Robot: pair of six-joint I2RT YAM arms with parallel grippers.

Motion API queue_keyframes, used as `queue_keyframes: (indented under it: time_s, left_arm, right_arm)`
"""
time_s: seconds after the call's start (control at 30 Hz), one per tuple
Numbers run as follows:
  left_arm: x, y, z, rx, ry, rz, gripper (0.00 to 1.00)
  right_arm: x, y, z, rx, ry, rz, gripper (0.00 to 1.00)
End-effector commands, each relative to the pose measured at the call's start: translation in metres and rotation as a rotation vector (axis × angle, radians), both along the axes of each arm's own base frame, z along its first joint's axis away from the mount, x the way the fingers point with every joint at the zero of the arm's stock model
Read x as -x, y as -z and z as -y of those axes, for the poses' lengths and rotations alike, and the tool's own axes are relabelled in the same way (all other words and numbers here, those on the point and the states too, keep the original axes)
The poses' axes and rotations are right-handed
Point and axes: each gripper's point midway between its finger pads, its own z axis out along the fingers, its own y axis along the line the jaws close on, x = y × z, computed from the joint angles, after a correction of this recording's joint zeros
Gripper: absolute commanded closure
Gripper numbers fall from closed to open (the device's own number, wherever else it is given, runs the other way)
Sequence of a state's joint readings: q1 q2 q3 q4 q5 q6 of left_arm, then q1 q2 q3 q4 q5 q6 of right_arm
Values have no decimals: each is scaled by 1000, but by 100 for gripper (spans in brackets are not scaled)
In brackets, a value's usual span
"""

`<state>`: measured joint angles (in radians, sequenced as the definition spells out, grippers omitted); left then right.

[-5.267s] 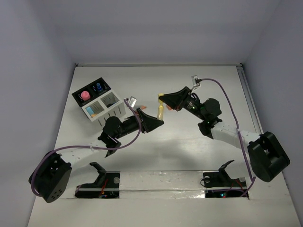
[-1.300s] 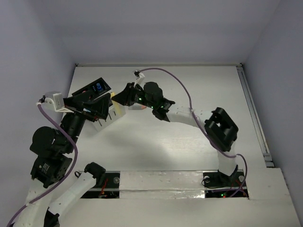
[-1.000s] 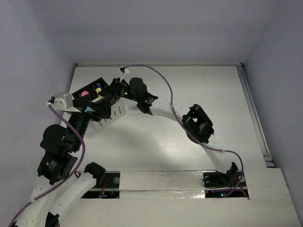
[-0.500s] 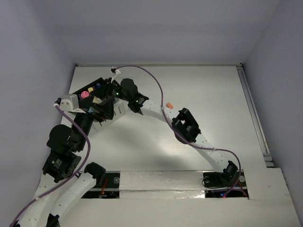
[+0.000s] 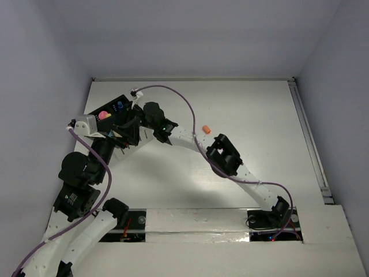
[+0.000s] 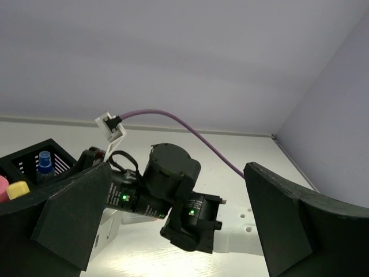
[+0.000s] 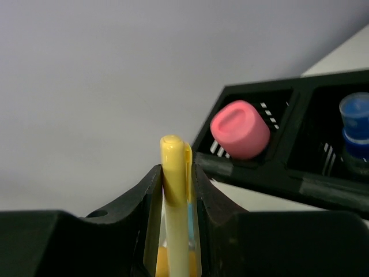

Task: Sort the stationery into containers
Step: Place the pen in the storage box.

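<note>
The right claw (image 7: 176, 199) is clamped on a yellow marker (image 7: 173, 167), which lies lengthwise along its fingers. The organizer (image 7: 300, 186) sits just ahead and to the right. The left claw (image 6: 179, 228) hangs nearby, jaws apart and empty.

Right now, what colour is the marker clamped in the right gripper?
Yellow, with a light blue strip; the marker shows best in the right wrist view.

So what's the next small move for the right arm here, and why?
Probably open the right gripper, so the yellow marker drops into the organizer opening beneath it. The gripper is shut on the marker, and in the wrist view its tip seems to sit just beside the compartment holding the pink cap, above another.
</note>
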<state>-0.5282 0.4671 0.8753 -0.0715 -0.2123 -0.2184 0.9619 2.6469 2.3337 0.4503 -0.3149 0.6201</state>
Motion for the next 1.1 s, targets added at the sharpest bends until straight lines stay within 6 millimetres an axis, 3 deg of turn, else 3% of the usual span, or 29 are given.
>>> queue_keyframes:
  time_s: [0.0,0.07,0.17,0.3,0.5,0.63,0.67,0.7,0.77,0.83,0.87,0.9,0.93,0.97,1.0,1.07]
  left_arm:
    - [1,-13,1,23,10,51,1]
    - [2,-15,1,24,11,55,1]
    - [0,-14,3,27,14,51,1]
    - [-1,-14,4,32,17,47,1]
    - [-4,-15,8,26,26,40,1]
    - [-3,-25,8,41,31,62,1]
    - [-4,-25,10,43,40,60,1]
    - [-6,-23,12,41,45,53,1]
    - [-7,-21,19,42,75,42,1]
    - [-11,-16,27,39,99,29,1]
    - [-12,-15,29,43,108,26,1]
    - [-15,-13,33,42,118,19,1]
    - [-17,-13,37,43,127,20,1]
    - [-18,-14,40,42,144,21,1]
    - [-22,-11,45,35,153,9,1]
    - [-25,-12,50,33,172,10,1]
  right_arm:
    - [12,-34,4,-47,-8,82,74]
    - [12,-31,6,-37,-5,84,73]
    - [16,-42,8,-51,-14,106,69]
    - [21,-53,13,-68,-26,125,55]
    - [33,-85,22,-89,-56,177,33]
    - [43,-106,39,-84,-49,212,31]
    - [39,-91,46,-47,-38,194,32]
    - [48,-113,58,-65,-41,225,37]
    - [31,-107,86,-36,-2,217,47]
    - [27,-88,119,17,8,147,68]
    - [4,-79,144,38,45,112,76]
    - [5,-49,161,81,24,27,83]
    - [2,-53,180,84,28,7,91]
    - [-3,-44,195,104,34,-28,94]
    - [-12,-16,220,169,52,-102,97]
    - [-14,-8,240,231,76,-115,98]
